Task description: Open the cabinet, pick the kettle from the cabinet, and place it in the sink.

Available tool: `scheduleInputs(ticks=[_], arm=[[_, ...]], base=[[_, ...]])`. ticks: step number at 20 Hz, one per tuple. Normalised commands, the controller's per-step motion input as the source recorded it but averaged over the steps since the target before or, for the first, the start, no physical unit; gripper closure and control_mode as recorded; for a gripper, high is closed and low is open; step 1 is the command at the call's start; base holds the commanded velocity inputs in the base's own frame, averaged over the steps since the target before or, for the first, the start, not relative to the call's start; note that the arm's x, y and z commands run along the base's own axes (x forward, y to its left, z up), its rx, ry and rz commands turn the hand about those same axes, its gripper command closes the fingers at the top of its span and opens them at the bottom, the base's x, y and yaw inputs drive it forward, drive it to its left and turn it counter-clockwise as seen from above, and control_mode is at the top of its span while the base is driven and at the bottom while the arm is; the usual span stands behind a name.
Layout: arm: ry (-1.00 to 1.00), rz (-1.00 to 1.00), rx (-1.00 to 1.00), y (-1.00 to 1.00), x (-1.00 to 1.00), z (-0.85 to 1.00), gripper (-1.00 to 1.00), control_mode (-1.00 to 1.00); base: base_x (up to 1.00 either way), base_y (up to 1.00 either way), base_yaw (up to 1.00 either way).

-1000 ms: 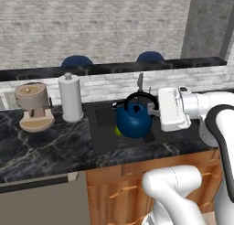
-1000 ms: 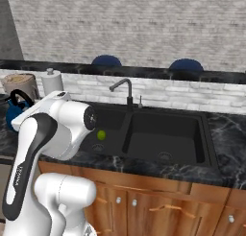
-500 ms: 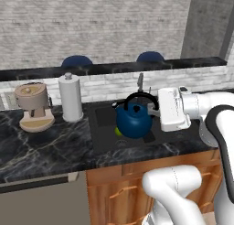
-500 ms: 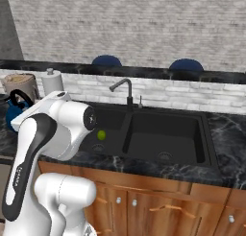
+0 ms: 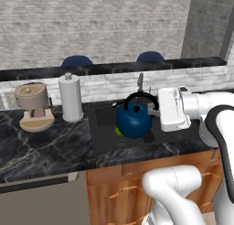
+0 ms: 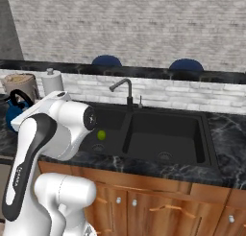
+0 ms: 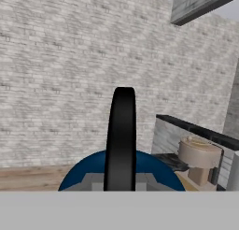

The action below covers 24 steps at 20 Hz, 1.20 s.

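Short of the sink we hold the dark-blue kettle [image 5: 133,122], our gripper [image 5: 155,110] clamped on its black arched handle [image 7: 120,135].

– From my left base camera, the kettle [image 5: 133,121] shows in front of the left part of the sink [image 5: 103,132], the faucet [image 5: 140,80] behind it.

– And left of the basin?

– On the counter [image 5: 41,148], the paper towel roll [image 5: 70,97] stands just beside the sink, with the coffee machine [image 5: 32,106] further left.

– Anything inside?

– A small round thing [image 6: 101,135] lies in the left basin, possibly a fruit; too small to tell.
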Motion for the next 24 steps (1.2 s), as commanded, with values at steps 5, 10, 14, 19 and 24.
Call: scheduleInputs(ticks=[5, 10, 14, 19, 24], arm=[[0.0, 0.0, 0.0, 0.0, 0.0, 0.0, 1.0, 1.0], [0.0, 0.0, 0.0, 0.0, 0.0, 0.0, 1.0, -1.0], [0.0, 0.0, 0.0, 0.0, 0.0, 0.0, 1.0, -1.0], [0.01, -0.01, -0.01, 0.0, 0.0, -0.02, 1.0, -1.0], [0.15, -0.26, -0.08, 0.08, 0.23, -0.04, 1.0, -1.0]], base=[[0.0, 0.0, 0.0], [0.0, 0.0, 0.0], [0.0, 0.0, 0.0], [0.0, 0.0, 0.0], [0.0, 0.0, 0.0]])
